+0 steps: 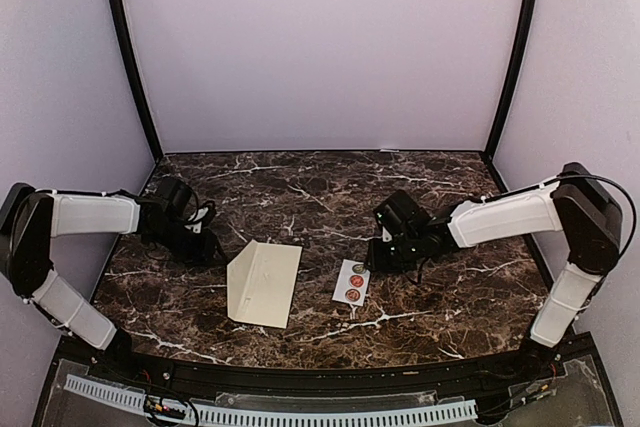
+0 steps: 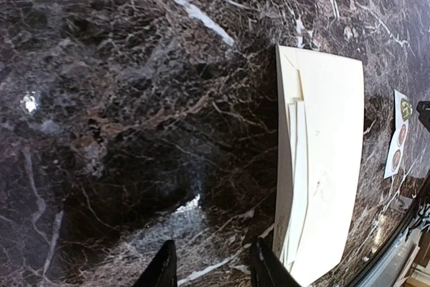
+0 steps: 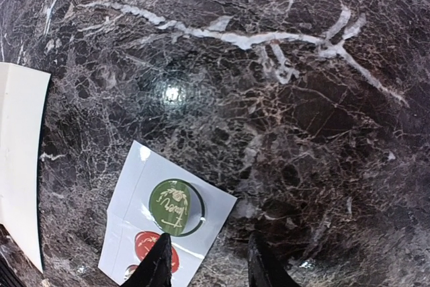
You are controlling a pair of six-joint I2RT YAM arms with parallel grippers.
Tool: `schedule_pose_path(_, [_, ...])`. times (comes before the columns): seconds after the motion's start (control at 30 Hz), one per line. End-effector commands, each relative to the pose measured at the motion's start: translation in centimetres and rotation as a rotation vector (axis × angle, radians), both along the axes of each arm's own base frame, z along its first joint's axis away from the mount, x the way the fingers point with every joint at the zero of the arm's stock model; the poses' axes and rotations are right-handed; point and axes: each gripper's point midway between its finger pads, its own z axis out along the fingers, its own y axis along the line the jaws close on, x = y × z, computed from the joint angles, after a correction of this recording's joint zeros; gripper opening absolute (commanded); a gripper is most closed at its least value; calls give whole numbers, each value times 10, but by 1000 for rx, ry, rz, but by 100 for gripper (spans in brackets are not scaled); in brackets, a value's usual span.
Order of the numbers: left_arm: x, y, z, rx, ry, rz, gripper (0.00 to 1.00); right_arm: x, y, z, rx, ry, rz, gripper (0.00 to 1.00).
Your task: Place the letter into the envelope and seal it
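The cream envelope (image 1: 265,283) lies flat in the middle of the table, its flap raised along its left long side. In the left wrist view the envelope (image 2: 332,159) shows thin layered paper edges (image 2: 297,166) along that side; I cannot tell whether they are the letter. My left gripper (image 1: 205,247) hangs just left of the envelope, open and holding nothing (image 2: 211,257). My right gripper (image 1: 378,259) stands open right of the envelope, over the right edge of a white sticker strip (image 3: 144,233), and holds nothing (image 3: 208,253).
The sticker strip (image 1: 351,281) lies just right of the envelope and carries a green round sticker (image 3: 171,206) and red ones. The dark marble table (image 1: 320,187) is walled by pale panels at the back and sides. A perforated rail (image 1: 300,412) runs along the near edge.
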Motion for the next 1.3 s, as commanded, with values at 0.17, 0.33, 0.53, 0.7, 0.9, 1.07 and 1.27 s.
schedule_pose_path(0.17, [-19, -30, -4, -56, 29, -120, 32, 13, 23, 12, 86, -21, 21, 30])
schedule_pose_path(0.33, [-25, -44, -3, -80, 32, -165, 29, 14, 27, 9, 85, -14, 30, 25])
schedule_pose_path(0.53, [-32, -54, -4, -91, 38, -200, 25, 14, 27, 5, 81, -9, 30, 21])
schedule_pose_path(0.7, [-33, -62, 0, -118, 34, -213, 25, 14, 28, 2, 76, -5, 31, 19])
schedule_pose_path(0.9, [-34, -72, 2, -132, 31, -237, 24, 14, 29, -2, 66, 4, 32, 17])
schedule_pose_path(1.07, [-33, -77, 4, -139, 27, -245, 23, 15, 30, -5, 64, 6, 32, 14])
schedule_pose_path(1.27, [-33, -83, 4, -149, 27, -258, 21, 15, 32, -7, 62, 6, 37, 9])
